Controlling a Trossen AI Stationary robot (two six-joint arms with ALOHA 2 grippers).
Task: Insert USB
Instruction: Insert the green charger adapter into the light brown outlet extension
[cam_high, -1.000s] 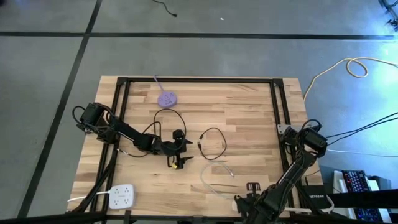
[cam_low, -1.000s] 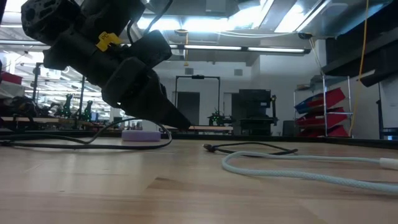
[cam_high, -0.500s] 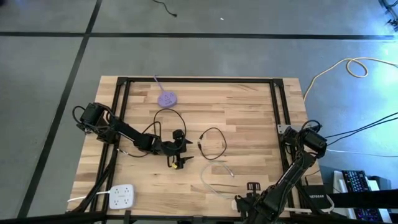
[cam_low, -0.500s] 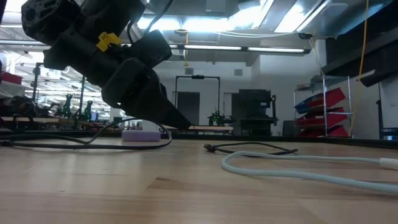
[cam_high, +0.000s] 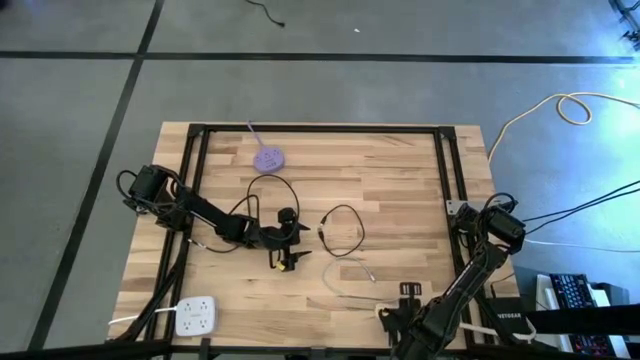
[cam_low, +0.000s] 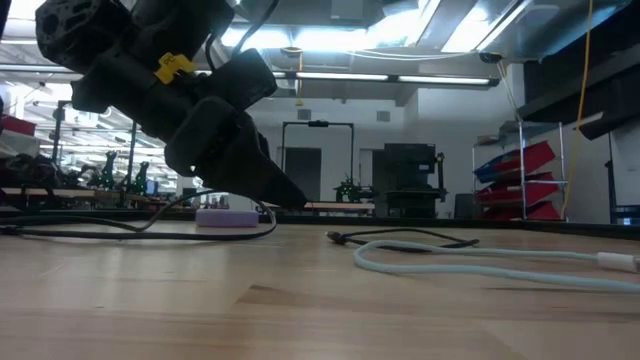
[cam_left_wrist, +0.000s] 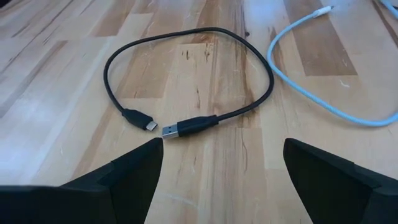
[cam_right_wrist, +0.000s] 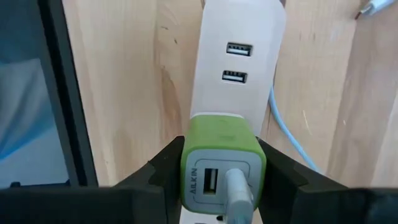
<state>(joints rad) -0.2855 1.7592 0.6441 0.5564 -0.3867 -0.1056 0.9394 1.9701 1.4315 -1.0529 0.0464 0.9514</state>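
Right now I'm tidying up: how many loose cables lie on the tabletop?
2. A black USB cable loops mid-table, before the left tool. A pale blue cable lies beside it, toward the right arm. Others may be hidden.

A dark arm (cam_low: 150, 80) with a yellow tag (cam_low: 172, 66) slants down over the wooden counter (cam_low: 250, 310), its claw (cam_low: 275, 190) tip low near a purple puck (cam_low: 227, 216). A black cable (cam_low: 400, 238) and a pale blue cable (cam_low: 480, 268) lie across the counter, with red bins (cam_low: 520, 180) shelved in the workshop behind.
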